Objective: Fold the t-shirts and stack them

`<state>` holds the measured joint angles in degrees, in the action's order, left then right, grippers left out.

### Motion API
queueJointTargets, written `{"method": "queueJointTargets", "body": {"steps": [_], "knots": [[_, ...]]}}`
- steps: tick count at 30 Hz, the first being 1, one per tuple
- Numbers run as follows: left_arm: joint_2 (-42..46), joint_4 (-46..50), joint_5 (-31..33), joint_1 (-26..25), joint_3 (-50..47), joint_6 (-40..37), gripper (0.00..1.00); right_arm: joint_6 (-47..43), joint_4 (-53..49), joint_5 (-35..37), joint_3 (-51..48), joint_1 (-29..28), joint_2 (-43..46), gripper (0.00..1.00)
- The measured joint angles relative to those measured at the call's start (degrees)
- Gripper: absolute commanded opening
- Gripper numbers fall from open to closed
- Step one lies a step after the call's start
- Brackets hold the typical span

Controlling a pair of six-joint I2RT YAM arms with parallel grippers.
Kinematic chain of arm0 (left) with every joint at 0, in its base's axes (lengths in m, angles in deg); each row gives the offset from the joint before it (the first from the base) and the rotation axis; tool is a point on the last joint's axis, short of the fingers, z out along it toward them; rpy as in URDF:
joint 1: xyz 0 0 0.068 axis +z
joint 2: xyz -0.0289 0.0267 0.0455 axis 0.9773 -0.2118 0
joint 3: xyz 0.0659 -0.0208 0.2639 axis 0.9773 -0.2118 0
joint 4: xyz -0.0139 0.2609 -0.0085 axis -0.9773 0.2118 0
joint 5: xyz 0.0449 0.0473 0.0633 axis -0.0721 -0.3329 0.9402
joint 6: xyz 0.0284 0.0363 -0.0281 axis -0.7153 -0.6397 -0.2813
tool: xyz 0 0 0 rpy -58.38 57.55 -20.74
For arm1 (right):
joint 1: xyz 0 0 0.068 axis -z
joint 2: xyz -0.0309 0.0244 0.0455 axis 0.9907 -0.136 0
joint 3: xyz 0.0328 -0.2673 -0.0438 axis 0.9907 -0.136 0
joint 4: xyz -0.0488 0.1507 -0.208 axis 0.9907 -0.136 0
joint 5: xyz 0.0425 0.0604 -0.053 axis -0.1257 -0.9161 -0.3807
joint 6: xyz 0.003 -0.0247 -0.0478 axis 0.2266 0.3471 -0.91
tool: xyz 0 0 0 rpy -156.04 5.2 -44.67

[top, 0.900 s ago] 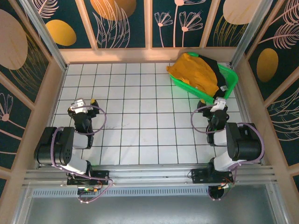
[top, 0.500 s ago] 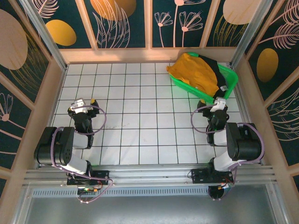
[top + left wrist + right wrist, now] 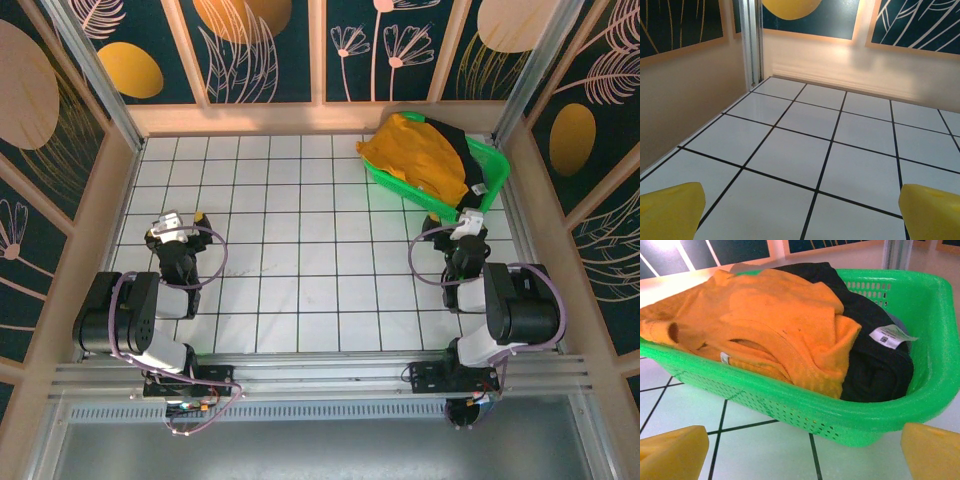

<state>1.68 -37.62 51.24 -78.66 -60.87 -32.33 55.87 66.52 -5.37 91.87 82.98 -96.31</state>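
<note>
A green basket (image 3: 935, 390) sits on the white table (image 3: 300, 250). It is in the far right corner, near the back wall. Seen from above, it lies at a slant to the black lines on the table. Its walls have lots of little holes.

Both shirts are in the basket. The orange shirt (image 3: 775, 325) is on the left side and lies on top. It is all bunched up, not folded. Seen from above, part of it spills over the far left rim. A small white label (image 3: 725, 357) shows near its neck hole.

The black shirt (image 3: 875, 365) is on the right side of the basket. Part of it is tucked under the orange shirt. It is crumpled too. A white tag (image 3: 888, 335) lies on top of it, close to the right wall of the basket.

The right gripper (image 3: 800, 455) is low over the table, just in front of the basket, and it faces the basket. Its two yellow fingers (image 3: 670, 452) are spread far apart, with nothing between them. It does not touch the basket or the shirts.

The left gripper (image 3: 800, 220) is on the left side of the table, well apart from the basket. Its fingers are spread wide too and hold nothing. In front of it are white tiles with black lines. It faces the far left corner, where a metal post (image 3: 751, 45) stands between the tan walls.
</note>
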Motion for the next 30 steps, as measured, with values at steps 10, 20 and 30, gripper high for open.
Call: {"method": "queueJointTargets", "body": {"steps": [10,20,30], "knots": [[24.87,37.31,12.02,-2.54,23.56,23.1,0.99,21.81,-49.22,3.3,43.56,1.53,15.58,0.8],[4.76,64.43,-5.29,-8.26,51.87,38.71,0.96,29.86,-87.69,-4.52,75.32,5.42,-14.38,0.61],[3.56,72.83,-17.55,-21.35,48.7,36.3,0.76,27.04,-101.48,-7.45,76.83,4.37,-26.27,0.27]]}}
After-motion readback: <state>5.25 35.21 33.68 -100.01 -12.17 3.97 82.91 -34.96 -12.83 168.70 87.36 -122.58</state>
